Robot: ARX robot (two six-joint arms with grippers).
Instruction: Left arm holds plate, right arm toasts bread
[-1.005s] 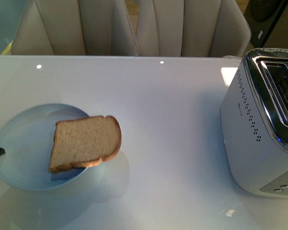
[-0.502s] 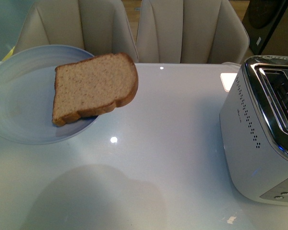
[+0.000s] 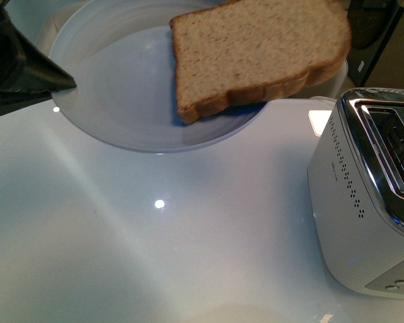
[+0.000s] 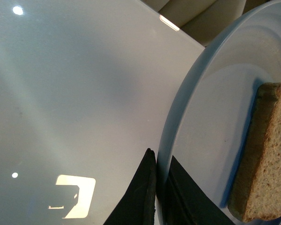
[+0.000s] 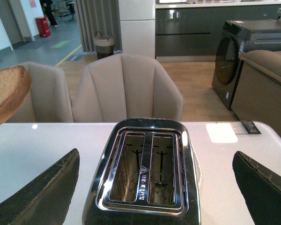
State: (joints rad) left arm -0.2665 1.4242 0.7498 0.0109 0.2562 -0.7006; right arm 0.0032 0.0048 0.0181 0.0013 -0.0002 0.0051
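- Pinching the rim of the plate with the left gripper, jaws closed down to the thickness of that rim and holding nothing else.
- Gripping with one black finger under the plate and the other lying on its upper face, both reaching only a little way in from the edge.
- Holding the plate up off the white table, in front of the chair backs as seen from the front.
- Carrying the bread on the side of the plate away from the left gripper, well apart from the fingertips, across the bare pale well.
- Lying flat there, crust edge toward the gripper, rounded end jutting out past the rim farthest from it.
- Spreading the right gripper wide, with nothing gripped between its two dark fingers.
- Hovering with it above the toaster, the two chrome-framed slots lying below and between those fingers.
- Catching a corner of the bread out beyond one right finger, higher than the toaster top and clear of it.
- Facing two beige chairs past the far edge of the table, ahead of the right gripper.
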